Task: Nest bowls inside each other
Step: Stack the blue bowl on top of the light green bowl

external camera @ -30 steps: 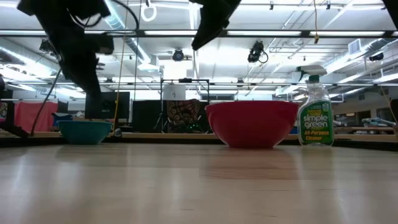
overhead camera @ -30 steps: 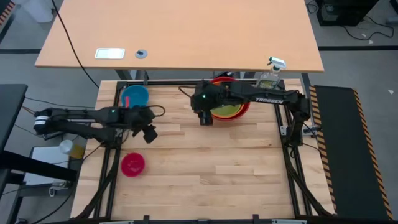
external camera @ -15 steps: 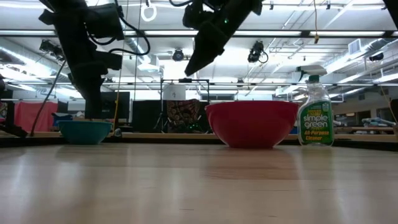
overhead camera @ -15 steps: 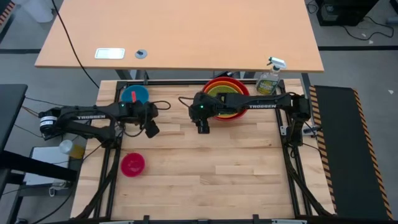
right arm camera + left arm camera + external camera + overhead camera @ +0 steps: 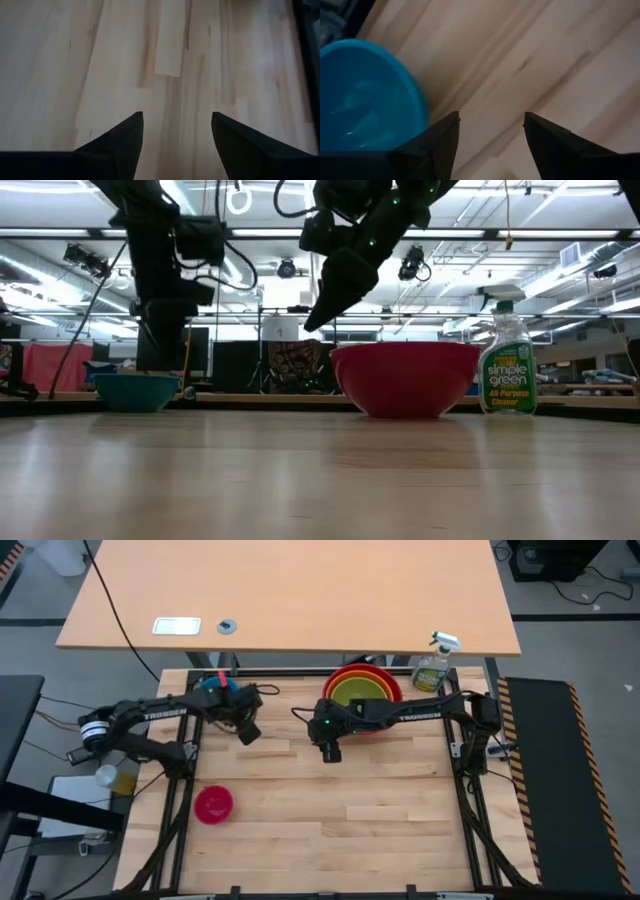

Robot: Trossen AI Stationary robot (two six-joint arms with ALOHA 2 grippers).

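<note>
The blue bowl (image 5: 365, 95) stands on the table at the far left, mostly hidden under my left arm in the high view (image 5: 212, 686). My left gripper (image 5: 491, 120) hangs open just right of it, over bare wood (image 5: 247, 731). A yellow-green bowl (image 5: 358, 692) sits in an orange one, and both sit in the red bowl (image 5: 405, 378) at the far middle. My right gripper (image 5: 331, 752) is open above the table, near and left of that stack (image 5: 177, 117). The pink bowl (image 5: 213, 803) rests alone at the near left.
A clear spray bottle (image 5: 433, 665) stands right of the red bowl at the far edge (image 5: 505, 365). Bare wooden table (image 5: 380, 810) stretches across the middle and near right. A black frame (image 5: 470, 800) runs round the table.
My left gripper has swung toward the table's far edge and now hangs beside the blue bowl. My right gripper has come down and a little toward the near edge, uncovering the stacked bowls. No bowl has moved.
</note>
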